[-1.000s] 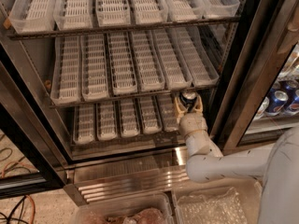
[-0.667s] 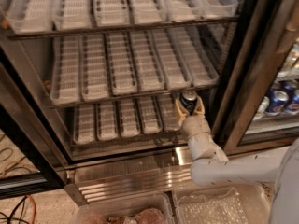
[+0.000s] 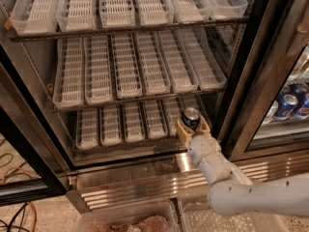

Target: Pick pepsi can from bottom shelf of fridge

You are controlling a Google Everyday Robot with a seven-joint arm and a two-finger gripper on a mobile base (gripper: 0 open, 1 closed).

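1. Since the earlier frame the gripper (image 3: 192, 125) and the can (image 3: 190, 115) between its fingers have come lower in the view, nearer the front edge of the bottom shelf (image 3: 130, 146); the arm (image 3: 217, 166) also sits lower.
2. The gripper is closed narrowly around the can, one tan finger (image 3: 182, 129) on each side and pressed against it.
3. Only the can's silver top and a strip of dark blue side show; the fingers hide the rest, so its logo cannot be read.
4. Whether the can rests on the shelf or is lifted clear cannot be told.
5. Left of the gripper, white slotted trays (image 3: 111, 124) line the bottom shelf; the tray under the gripper is covered.
6. Above the gripper are two more tray-lined racks of the fridge (image 3: 231, 95); the top one is cut off by the frame.
7. Below the gripper lies the steel sill (image 3: 145, 180).
8. Right of the gripper, behind glass, stand more blue cans (image 3: 289, 103), partly cut off.
9. The arm runs out of view at lower right.
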